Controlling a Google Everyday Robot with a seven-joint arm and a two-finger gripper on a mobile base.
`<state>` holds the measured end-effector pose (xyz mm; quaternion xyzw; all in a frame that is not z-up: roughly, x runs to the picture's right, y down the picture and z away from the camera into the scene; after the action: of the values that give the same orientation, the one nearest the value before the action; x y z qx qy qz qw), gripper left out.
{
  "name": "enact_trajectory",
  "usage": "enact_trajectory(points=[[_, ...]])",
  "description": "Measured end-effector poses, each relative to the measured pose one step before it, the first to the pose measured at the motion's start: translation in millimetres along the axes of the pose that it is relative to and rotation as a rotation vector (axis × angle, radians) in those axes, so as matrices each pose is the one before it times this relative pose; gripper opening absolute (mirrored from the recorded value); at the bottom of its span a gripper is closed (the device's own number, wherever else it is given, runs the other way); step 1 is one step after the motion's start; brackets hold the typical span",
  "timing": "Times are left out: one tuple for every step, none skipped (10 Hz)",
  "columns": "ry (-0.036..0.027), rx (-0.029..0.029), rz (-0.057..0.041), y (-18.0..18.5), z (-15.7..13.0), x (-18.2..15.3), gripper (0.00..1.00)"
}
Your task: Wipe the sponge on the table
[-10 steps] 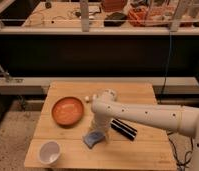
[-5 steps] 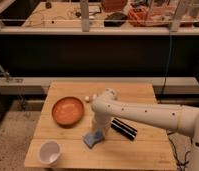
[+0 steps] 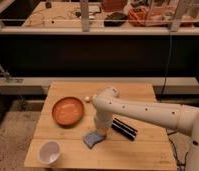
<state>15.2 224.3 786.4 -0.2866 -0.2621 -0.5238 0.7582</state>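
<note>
The blue-grey sponge [image 3: 93, 139] lies flat on the light wooden table [image 3: 138, 150], just front-right of the orange bowl. My white arm reaches in from the right and bends down over it. The gripper [image 3: 99, 132] points straight down at the sponge's right end and appears to touch it. The arm's wrist is above the gripper.
An orange bowl [image 3: 68, 110] sits at the table's left middle. A white cup [image 3: 49, 152] stands at the front left corner. A black ridged block [image 3: 124, 128] lies right of the gripper. A small white ball [image 3: 86, 99] rests right of the bowl, near its back edge. A cluttered bench [image 3: 118, 15] runs across the back.
The arm and sponge have barely shifted; the gripper stays down at the sponge's right end.
</note>
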Motion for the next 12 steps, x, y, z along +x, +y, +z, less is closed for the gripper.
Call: enact_trajectory(points=[[-0.00065,-0.00072,-0.01137,-1.65,0.07,-1.02,0.07],[0.00086,0.00246,-0.01001,-0.11,-1.24,2.07,0.12],[0.00131,0.00055,-0.00822,3.74,-3.26,2.46,0.21],[-0.00248,-0.00387,-0.00642,2.68,-1.62,0.45,0.31],[0.00101,0.00223,-0.00911,-1.4,-1.37,0.62,0.36],[-0.00002,0.00215,-0.002,1.73,-0.54,1.05,0.36],[0.00183,0.00064,-0.00313,1.83,-0.58,1.47,0.31],[0.00353,-0.00237,-0.01443,0.21,-2.27,1.16,0.3],[0.00203,0.00057,-0.01189,-0.45,-2.02,0.54,0.33],[0.00028,-0.00561,-0.01059,-0.17,-2.03,-0.24,0.41],[0.00539,-0.00029,-0.01571,-3.69,-2.7,0.57,0.54],[0.00446,0.00036,-0.00858,1.4,-2.51,0.87,0.63]])
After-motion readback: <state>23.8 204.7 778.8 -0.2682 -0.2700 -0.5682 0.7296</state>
